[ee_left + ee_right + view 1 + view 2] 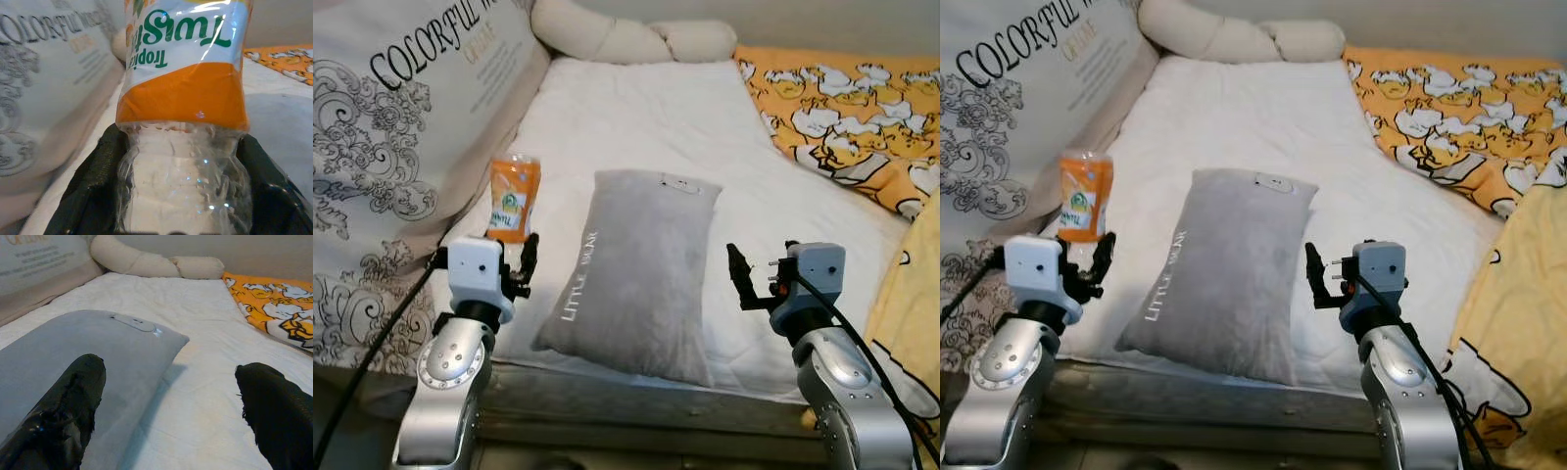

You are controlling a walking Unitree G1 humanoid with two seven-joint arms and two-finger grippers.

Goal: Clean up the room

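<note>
- Two silver arms rise at the near edge of the bed; the left gripper [514,266] clamps one plastic bottle [513,198] by its clear lower end, label upside down in the left wrist view, above the white sheet's [646,117] left edge.
- The right gripper [171,396] hovers with fingers spread wide and empty, just beside the one grey pillow [636,269].
- The bottle is crumpled, clear, with an orange, white and green label.
- The pillow lies lengthwise mid-bed, lettering along its left edge.
- A large printed cushion [401,127] lines the left side; a yellow cartoon blanket [847,117] lies right.
- A cream knotted bolster [626,37] rests at the far end.
</note>
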